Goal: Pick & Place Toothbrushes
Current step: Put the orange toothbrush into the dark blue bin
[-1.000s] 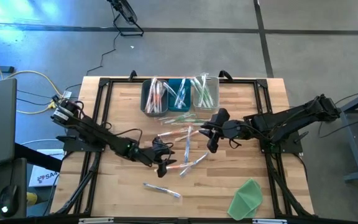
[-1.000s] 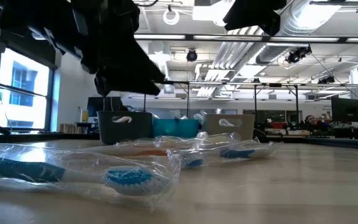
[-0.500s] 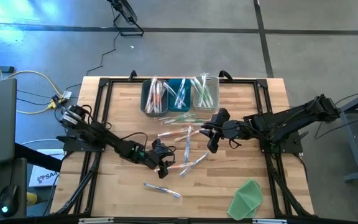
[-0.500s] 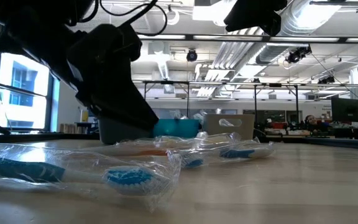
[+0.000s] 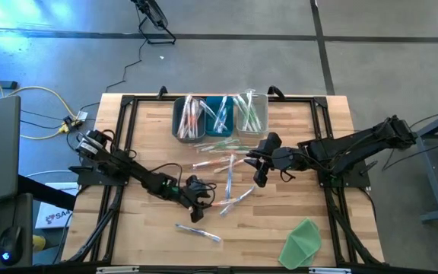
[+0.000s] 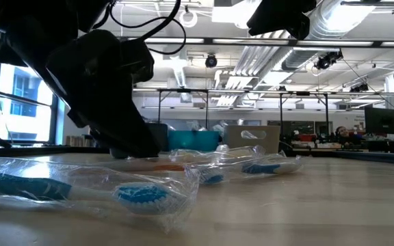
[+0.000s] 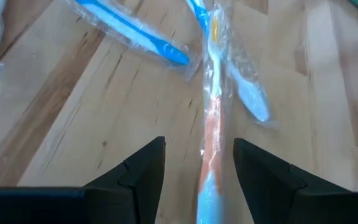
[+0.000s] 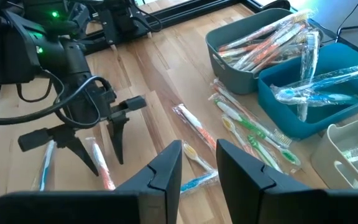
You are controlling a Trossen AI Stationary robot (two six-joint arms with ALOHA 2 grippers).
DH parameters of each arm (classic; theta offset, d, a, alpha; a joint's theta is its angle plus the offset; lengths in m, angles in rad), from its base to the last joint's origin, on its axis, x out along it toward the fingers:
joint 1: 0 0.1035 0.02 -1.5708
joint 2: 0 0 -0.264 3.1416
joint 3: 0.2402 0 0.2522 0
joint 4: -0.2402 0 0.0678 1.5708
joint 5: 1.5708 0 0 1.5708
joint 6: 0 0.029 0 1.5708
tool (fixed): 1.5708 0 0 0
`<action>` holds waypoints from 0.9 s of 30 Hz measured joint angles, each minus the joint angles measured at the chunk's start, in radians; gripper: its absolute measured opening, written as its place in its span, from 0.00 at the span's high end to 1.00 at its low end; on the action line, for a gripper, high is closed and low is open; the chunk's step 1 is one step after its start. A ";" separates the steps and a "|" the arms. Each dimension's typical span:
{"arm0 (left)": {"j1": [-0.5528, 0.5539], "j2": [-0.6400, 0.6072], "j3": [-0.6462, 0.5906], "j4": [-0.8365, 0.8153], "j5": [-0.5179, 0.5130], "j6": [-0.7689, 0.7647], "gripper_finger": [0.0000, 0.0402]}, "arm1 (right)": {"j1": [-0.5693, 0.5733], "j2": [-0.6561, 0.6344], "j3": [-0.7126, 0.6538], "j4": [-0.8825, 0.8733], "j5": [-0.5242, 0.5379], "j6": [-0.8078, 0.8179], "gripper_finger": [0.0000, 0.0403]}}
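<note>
The left end effector is spread wide astride an orange toothbrush on the table, not yet gripped. The right end effector, narrow and empty, hovers beyond. Farther off, three bins hold many toothbrushes; about ten loose remain.

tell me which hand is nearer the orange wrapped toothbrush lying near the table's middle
Left. The left hand is open, its fingers either side of the orange toothbrush. The right hand hangs empty farther off, above other loose toothbrushes.
</note>
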 joint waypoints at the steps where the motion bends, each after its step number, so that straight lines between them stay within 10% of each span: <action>1: 0.000 0.000 0.000 -0.009 0.000 0.000 0.54 | 0.000 0.000 0.000 0.000 0.000 0.000 0.77; 27: 0.000 0.079 0.002 0.055 -0.001 0.001 0.54 | 0.000 0.000 0.000 -0.001 0.000 0.009 0.77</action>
